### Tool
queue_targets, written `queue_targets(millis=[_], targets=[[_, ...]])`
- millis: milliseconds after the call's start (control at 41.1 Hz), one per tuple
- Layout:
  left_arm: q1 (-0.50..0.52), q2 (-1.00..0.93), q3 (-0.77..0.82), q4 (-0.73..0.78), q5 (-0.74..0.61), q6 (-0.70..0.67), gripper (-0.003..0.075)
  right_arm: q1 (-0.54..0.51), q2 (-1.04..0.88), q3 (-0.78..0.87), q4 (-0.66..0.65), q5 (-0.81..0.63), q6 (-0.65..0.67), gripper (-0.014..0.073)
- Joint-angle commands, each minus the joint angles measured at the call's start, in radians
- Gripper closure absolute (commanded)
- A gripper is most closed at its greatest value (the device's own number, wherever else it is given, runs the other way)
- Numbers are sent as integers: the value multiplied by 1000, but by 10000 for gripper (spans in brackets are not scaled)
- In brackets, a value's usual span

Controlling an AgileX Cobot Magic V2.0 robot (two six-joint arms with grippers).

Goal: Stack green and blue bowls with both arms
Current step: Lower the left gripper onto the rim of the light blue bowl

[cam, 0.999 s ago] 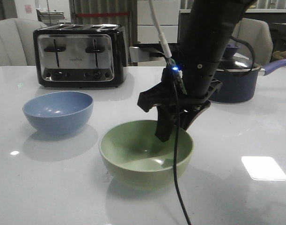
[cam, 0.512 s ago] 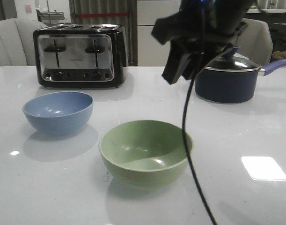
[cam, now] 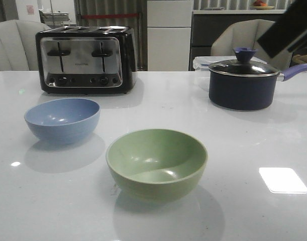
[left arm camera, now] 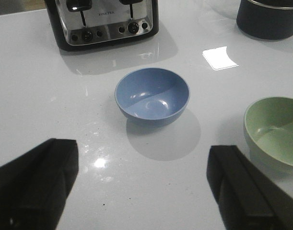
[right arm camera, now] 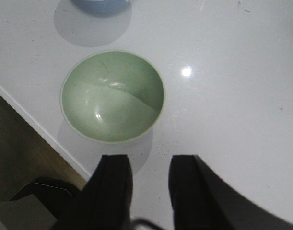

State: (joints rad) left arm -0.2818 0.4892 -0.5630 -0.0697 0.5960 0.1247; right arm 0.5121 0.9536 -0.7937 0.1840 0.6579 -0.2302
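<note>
The pale green bowl [cam: 157,163] stands upright and empty near the table's front, and the dusty blue bowl [cam: 62,119] sits apart from it, to the left and farther back. In the front view only a dark piece of my right arm [cam: 289,32] shows, high at the upper right. The right wrist view looks down on the green bowl [right arm camera: 112,96] from well above. My right gripper [right arm camera: 150,184] is open with nothing between its fingers. My left gripper [left arm camera: 141,187] is open wide above bare table, short of the blue bowl [left arm camera: 152,96], holding nothing. The green bowl [left arm camera: 275,129] lies off to its side.
A black and silver toaster [cam: 85,60] stands at the back left. A dark navy saucepan with a glass lid [cam: 242,83] stands at the back right. The table's front edge [right arm camera: 36,124] runs close to the green bowl, with floor beyond it.
My right gripper has lifted out of the green bowl and swung up and to the right, almost out of the front view. Neither bowl has moved.
</note>
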Motion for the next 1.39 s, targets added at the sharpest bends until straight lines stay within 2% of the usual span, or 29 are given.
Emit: queue_targets(millis=[0,171,292,560,706,999,1364], targets=[[-5,10,-28,-11,-81,1,120,0,-93,25,-5,-61,-14,252],[-5,21,-32,-11,-65,1,120,0,-188,84,-5,-48,-13,252],[-5,96,-72,-11,5,1,120,0,-210,91,-5,-42,-13,252],[-5,410,-223,-9,110,-49,120,0,-208,91,-5,-41,-13,252],[8,609,-322,-14,107,-87,120,0,-208,92,-5,-41,-13,252],[103,992,-557,-53,105,-87,120,0,-208,92,-5,-41,-13,252],[123,1323,-801,-82,69,-87,120,0,-208,92,-5,-40,-13,252]])
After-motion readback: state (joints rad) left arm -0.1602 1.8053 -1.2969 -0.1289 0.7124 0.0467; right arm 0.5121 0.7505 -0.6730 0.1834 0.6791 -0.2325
